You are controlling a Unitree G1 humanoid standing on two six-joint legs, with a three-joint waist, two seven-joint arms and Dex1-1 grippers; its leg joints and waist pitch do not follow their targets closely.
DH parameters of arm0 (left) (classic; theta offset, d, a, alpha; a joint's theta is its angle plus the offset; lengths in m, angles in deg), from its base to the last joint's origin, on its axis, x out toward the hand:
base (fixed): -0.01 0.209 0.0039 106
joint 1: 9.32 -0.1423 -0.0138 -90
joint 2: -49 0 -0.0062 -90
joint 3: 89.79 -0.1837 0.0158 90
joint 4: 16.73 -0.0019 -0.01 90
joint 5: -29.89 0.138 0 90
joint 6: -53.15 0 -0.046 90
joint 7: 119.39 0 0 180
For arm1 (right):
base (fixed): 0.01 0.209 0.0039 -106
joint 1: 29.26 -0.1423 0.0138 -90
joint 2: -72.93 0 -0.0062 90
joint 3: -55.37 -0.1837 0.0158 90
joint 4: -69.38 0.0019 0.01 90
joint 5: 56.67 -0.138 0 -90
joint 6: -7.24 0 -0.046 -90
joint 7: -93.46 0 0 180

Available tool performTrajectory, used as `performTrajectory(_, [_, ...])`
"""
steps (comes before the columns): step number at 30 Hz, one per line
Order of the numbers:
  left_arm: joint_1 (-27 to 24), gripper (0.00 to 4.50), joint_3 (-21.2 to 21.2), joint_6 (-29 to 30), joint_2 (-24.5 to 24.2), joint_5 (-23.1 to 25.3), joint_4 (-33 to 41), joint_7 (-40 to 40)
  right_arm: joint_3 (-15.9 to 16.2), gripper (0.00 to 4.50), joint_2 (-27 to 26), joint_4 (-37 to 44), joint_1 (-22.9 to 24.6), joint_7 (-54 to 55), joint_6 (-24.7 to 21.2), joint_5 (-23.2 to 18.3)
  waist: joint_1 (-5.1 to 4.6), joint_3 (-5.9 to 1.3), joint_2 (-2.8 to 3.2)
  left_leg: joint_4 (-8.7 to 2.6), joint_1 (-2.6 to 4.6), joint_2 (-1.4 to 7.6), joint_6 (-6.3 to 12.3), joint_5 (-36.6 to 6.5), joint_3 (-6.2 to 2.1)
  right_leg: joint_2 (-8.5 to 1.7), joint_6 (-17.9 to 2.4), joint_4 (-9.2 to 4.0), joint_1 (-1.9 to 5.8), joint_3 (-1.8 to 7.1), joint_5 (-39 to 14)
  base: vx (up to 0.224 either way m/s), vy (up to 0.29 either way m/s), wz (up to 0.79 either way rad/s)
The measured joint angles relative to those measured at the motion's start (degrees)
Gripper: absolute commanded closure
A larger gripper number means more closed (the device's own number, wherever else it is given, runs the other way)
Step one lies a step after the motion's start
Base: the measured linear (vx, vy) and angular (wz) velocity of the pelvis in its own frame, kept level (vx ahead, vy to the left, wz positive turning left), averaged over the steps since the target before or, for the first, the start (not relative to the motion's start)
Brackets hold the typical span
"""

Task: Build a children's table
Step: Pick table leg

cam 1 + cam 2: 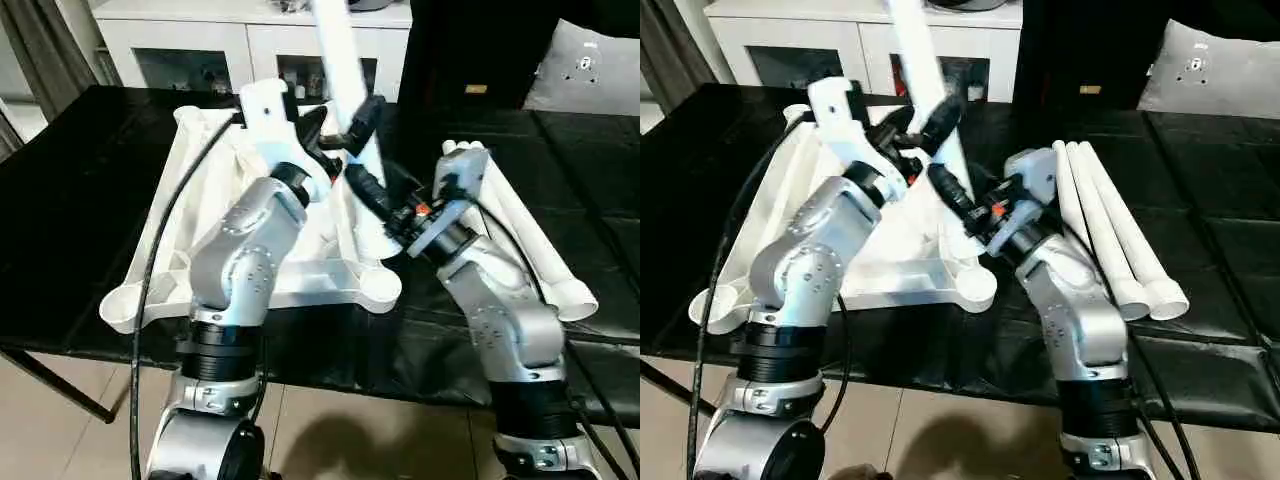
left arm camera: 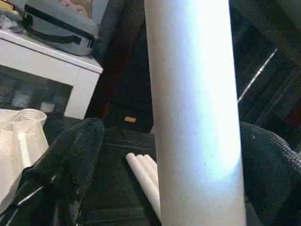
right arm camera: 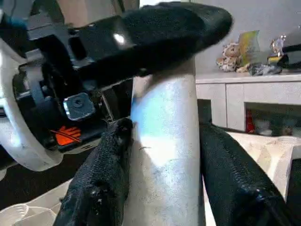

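- Right gripper [image 3: 162, 155] clamped on the lower part of a white leg [image 1: 340, 60], fingers [image 3: 101, 183] pressed against both sides.
- Left gripper [image 2: 164, 155] spread wide around the same leg higher up, fingers [image 2: 66, 165] clear of it.
- Leg tilted, foot set at the near-right corner socket [image 1: 975, 287] of the upturned tabletop [image 1: 760, 240].
- Three spare legs [image 1: 1110, 230] side by side on the black table [image 1: 1220, 260], right of the tabletop.

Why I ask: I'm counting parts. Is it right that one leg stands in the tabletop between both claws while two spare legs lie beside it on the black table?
Not quite: three spare legs lie there, as the right eye view shows. One leg does stand on the tabletop between both claws.
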Motion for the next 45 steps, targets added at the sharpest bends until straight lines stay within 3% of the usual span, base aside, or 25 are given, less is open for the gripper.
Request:
performTrajectory(25, [-0.16,0.34,-0.81,-1.16,0.01,0.48,-0.11,-1.53,0.95,2.66,-0.26,-4.72,-0.15,-0.51,5.19,1.63,0.02,0.0,0.0,0.29,-0.38,0.04,0.28,0.12,0.0,0.0,-0.09,0.05,-0.25,0.0,0.29,0.0,0.0,0.0])
performTrajectory(32, [-0.28,0.34,-8.48,-6.66,-7.5,12.03,-2.48,0.08,1.06,2.66,-0.25,-5.91,-0.13,-0.59,5.55,1.68,-0.07,-0.04,0.06,0.31,-0.37,0.06,0.28,0.17,0.01,0.0,-0.03,0.05,-0.25,0.01,0.44,0.0,0.0,0.0])
performTrajectory(35, [-0.28,0.38,-10.53,-8.07,-8.96,14.37,-2.91,0.48,1.42,2.67,-0.31,-6.6,-0.15,-0.53,5.55,1.75,-0.01,-0.03,0.06,0.31,-0.37,0.06,0.25,0.18,0.01,0.0,-0.03,0.05,-0.25,0.0,0.47,0.0,0.0,0.0])
performTrajectory(36, [-0.28,0.69,-11.06,-8.5,-9.48,15.07,-2.92,0.64,1.51,2.68,-0.31,-6.66,-0.14,-0.53,5.55,1.75,-0.01,-0.03,0.06,0.31,-0.37,0.06,0.25,0.18,0.01,0.0,-0.03,0.05,-0.25,0.0,0.47,0.0,0.0,0.0])
performTrajectory(45, [-0.23,0.82,-12.1,-11.0,-10.15,18.04,-4.13,1.11,1.57,2.68,-0.14,-7.55,-0.36,-0.57,5.9,1.76,0.02,-0.04,0.07,0.34,-0.37,0.06,0.25,0.18,0.02,0.0,-0.04,0.05,-0.25,0.01,0.5,0.0,0.0,0.0])
